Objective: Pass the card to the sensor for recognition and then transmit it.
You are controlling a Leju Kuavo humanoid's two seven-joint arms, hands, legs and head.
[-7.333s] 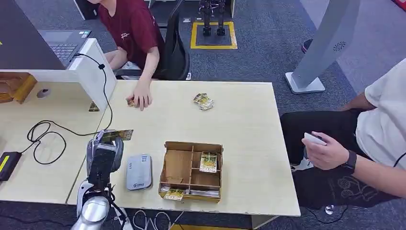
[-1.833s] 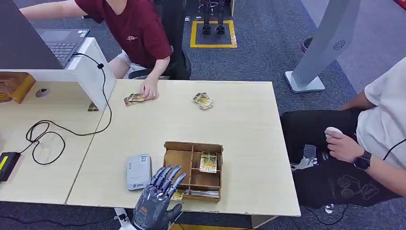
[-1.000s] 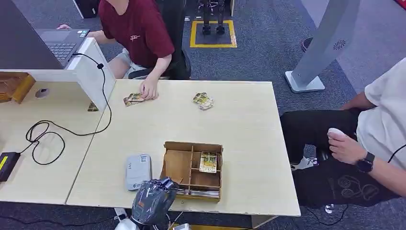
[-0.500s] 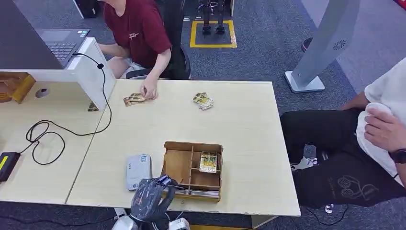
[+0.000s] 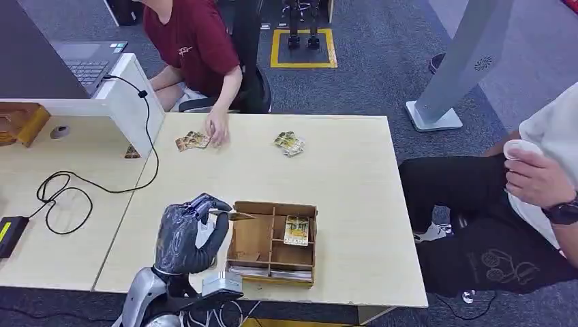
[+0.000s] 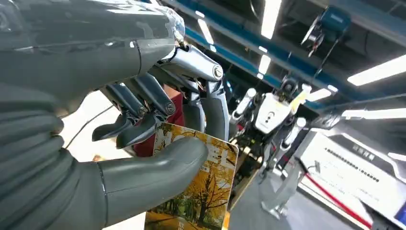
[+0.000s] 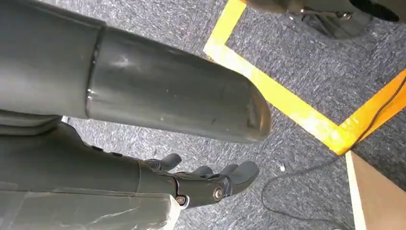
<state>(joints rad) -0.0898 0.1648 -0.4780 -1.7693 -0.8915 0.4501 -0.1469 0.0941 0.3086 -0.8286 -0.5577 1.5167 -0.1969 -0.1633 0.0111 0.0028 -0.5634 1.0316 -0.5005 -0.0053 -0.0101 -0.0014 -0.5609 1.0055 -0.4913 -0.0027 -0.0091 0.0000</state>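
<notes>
My left hand [image 5: 187, 235] hovers above the table just left of the wooden compartment box [image 5: 253, 235]. It pinches a card [image 5: 238, 216] that sticks out flat toward the box. In the left wrist view the thumb [image 6: 158, 167] presses this card [image 6: 206, 191], printed with yellow trees, against the dark fingers. The grey card reader lies beneath this hand and is hidden by it. One more card [image 5: 296, 230] rests in a compartment of the box. My right hand [image 7: 201, 184] hangs over the grey carpet and holds nothing, its fingers loosely apart.
A small pile of cards [image 5: 290, 144] lies at the table's far side. A person in red rests a hand [image 5: 218, 129] beside other cards [image 5: 191, 141]. Another person [image 5: 545, 177] sits at the right. A black cable [image 5: 61, 194] loops on the left desk.
My left hand has risen from the front of the box with a card and moved left, over the reader. The person at the right has lifted a hand.
</notes>
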